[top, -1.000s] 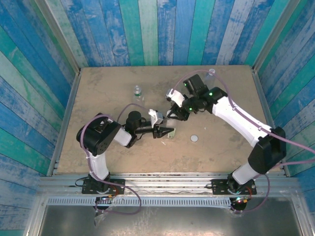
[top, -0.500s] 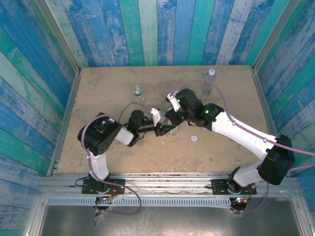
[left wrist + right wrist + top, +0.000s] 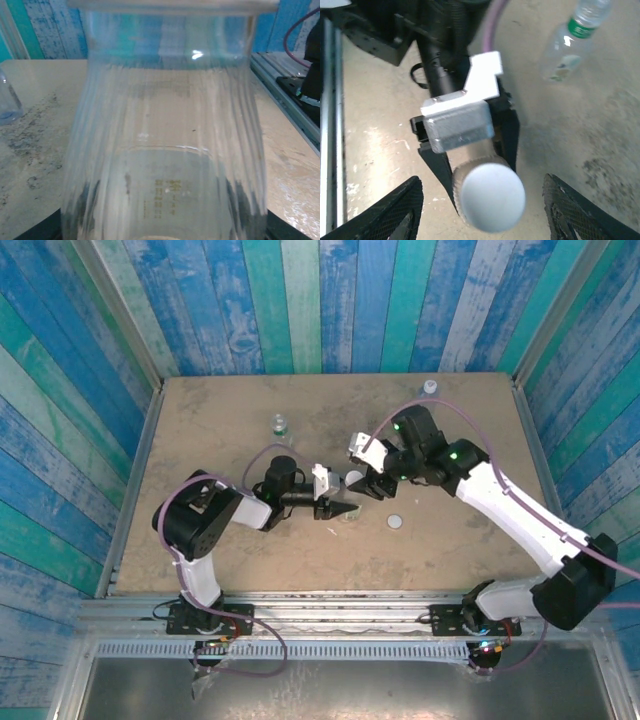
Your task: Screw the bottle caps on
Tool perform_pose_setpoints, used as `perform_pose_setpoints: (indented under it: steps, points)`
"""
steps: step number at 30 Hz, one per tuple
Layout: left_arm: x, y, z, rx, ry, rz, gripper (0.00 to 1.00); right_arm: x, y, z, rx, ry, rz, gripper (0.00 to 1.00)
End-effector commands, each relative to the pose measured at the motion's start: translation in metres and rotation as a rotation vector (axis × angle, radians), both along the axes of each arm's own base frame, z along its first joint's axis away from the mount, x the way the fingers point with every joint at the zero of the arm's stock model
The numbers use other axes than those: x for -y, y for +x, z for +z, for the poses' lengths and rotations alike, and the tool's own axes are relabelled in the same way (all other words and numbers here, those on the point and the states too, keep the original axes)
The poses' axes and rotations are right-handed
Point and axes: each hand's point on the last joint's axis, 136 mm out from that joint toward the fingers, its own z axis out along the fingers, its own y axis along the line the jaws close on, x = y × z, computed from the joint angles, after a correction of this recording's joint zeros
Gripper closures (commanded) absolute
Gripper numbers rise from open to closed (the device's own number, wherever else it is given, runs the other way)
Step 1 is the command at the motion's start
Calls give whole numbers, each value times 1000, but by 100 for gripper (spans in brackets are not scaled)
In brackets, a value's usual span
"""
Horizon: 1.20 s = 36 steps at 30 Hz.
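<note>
The left gripper clamps the short clear bottle upright near the worktop's centre, its white cap directly beneath the right gripper, whose jaws are spread and empty

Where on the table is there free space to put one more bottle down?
Free: the far left corner of the table, left of the green-label bottle; also the near strip between the loose cap and the front edge. Crowded: the centre, around the held bottle.
</note>
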Motion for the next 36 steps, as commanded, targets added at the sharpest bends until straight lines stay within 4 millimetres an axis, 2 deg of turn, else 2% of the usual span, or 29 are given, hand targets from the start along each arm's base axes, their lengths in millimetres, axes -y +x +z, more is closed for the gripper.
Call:
perform_pose_setpoints:
  steps: [1,10,13,15,22,24,28,32,36]
  points:
    - [-5,-20,-17,-85,64,-71,42,-5,-12,-8,-40,-43,149,36]
    - [-4,-20,-19,-93,64,-75,42,-4,-8,-30,-124,-97,157,45]
    - [-4,-20,-21,-97,66,-75,42,-3,-7,-31,-129,-96,149,47]
    - [-4,-19,-22,-100,66,-75,42,5,2,-29,-149,-75,108,51]
    - [-3,-13,-19,-107,50,-40,42,5,2,-32,-184,-59,99,62]
    - [-3,-7,-16,-105,36,3,42,5,9,-33,-211,-55,26,66]
    - [-8,17,-1,-78,-44,173,42,10,41,-33,-276,-22,-289,67]
    - [-8,19,6,-67,-91,191,42,15,43,-27,-280,52,-415,72]
    - [-7,14,7,-65,-92,160,39,19,37,-23,-217,63,-381,74]
